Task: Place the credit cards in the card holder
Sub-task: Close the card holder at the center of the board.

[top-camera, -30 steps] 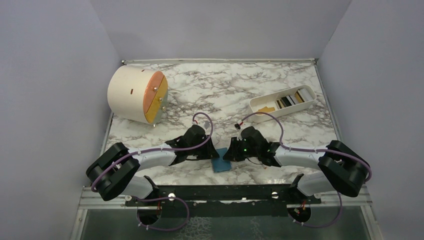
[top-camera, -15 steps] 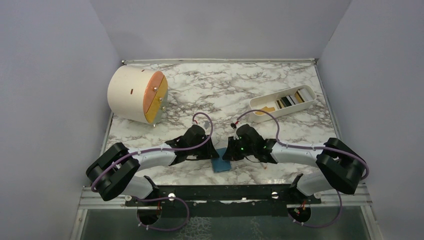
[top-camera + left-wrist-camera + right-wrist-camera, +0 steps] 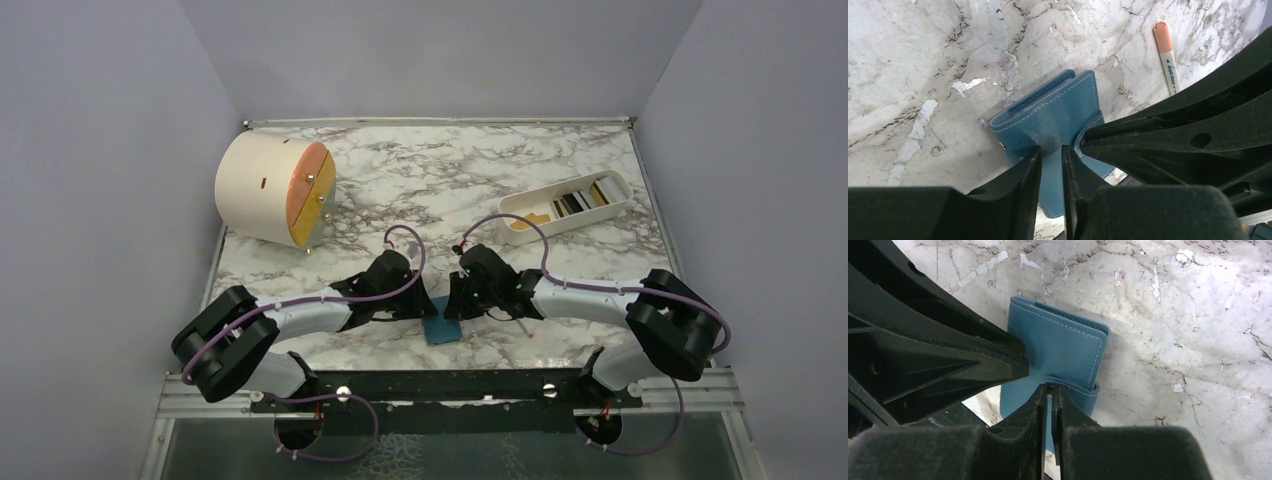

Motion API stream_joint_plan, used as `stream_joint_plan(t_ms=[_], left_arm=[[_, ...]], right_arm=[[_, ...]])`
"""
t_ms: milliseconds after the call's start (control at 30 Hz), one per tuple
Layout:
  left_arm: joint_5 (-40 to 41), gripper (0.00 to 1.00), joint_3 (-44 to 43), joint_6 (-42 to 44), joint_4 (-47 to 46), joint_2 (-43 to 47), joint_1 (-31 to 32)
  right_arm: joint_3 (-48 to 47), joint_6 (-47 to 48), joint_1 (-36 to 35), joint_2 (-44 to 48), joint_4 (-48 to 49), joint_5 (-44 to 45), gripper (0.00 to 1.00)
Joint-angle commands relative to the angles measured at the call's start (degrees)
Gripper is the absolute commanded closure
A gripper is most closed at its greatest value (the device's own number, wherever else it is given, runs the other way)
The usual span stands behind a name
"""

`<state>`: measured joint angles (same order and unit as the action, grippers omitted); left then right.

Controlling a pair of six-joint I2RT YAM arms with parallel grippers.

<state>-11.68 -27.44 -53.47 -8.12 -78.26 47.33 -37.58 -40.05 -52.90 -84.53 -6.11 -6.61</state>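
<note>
The teal-blue card holder (image 3: 441, 330) lies on the marble near the front edge, between both grippers. In the left wrist view the card holder (image 3: 1048, 107) is folded, and my left gripper (image 3: 1051, 150) is shut on its near cover. In the right wrist view my right gripper (image 3: 1050, 386) is shut on the strap flap of the card holder (image 3: 1063, 345). The two grippers (image 3: 428, 305) (image 3: 453, 305) almost touch above it. The credit cards (image 3: 575, 200), gold, black and white, stand in the white tray at the back right.
A white oblong tray (image 3: 520, 207) sits at the back right. A cream round box with an orange face (image 3: 270, 188) stands at the back left. A white pen-like stick with an orange tip (image 3: 1167, 55) lies right of the holder.
My right arm has turned a little at the card holder. The left arm and the holder have stayed put.
</note>
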Motion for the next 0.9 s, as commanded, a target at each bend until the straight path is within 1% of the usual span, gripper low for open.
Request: stream_joint_plan(t_ms=[0, 167, 333, 367, 433, 533, 633, 767, 800, 833, 867], left_arm=[[1.4, 0.76, 2.2, -0.1, 1.5, -1.3, 0.7], [1.5, 0.76, 2.6, -0.3, 1.4, -0.9, 0.7], [2.3, 0.75, 2.7, -0.5, 1.7, 0.5, 0.6], [2.9, 0.73, 2.6, -0.5, 2.1, 1.1, 0.6], [4.4, 0.66, 1.8, -0.3, 4.0, 2.7, 0.7], [7.4, 0.53, 0.1, 0.5, 8.2, 6.0, 0.7], [10.9, 0.42, -2.2, 1.7, 13.6, 10.6, 0.7], [15.4, 0.31, -5.9, 3.0, 21.1, 18.1, 0.7], [16.4, 0.29, -7.1, 3.7, 23.1, 19.9, 0.7], [17.4, 0.28, -8.4, 4.4, 25.1, 21.5, 0.7], [18.5, 0.19, -10.0, 5.1, 27.4, 23.0, 0.7]], right_arm=[[-0.2, 2.5, -1.7, -7.1, -8.4, 7.0, 0.92], [-1.7, 3.0, -2.5, -9.1, -11.8, 9.2, 0.92], [-2.4, 3.3, -3.2, -9.0, -11.6, 9.4, 0.92], [-2.7, 3.3, -3.3, -8.7, -11.4, 9.4, 0.92], [-3.0, 3.1, -3.3, -7.4, -10.4, 9.3, 0.91], [-3.8, 2.6, -3.3, -3.3, -10.0, 10.6, 0.88], [-5.1, 2.0, -3.3, 2.5, -11.1, 13.1, 0.81], [-7.9, 2.1, -3.3, 11.5, -14.1, 18.5, 0.72], [-8.4, 2.6, -3.2, 13.6, -14.3, 19.7, 0.67], [-8.7, 3.0, -3.3, 15.8, -14.5, 20.6, 0.6], [-9.1, 3.2, -3.2, 17.8, -14.6, 21.6, 0.45]])
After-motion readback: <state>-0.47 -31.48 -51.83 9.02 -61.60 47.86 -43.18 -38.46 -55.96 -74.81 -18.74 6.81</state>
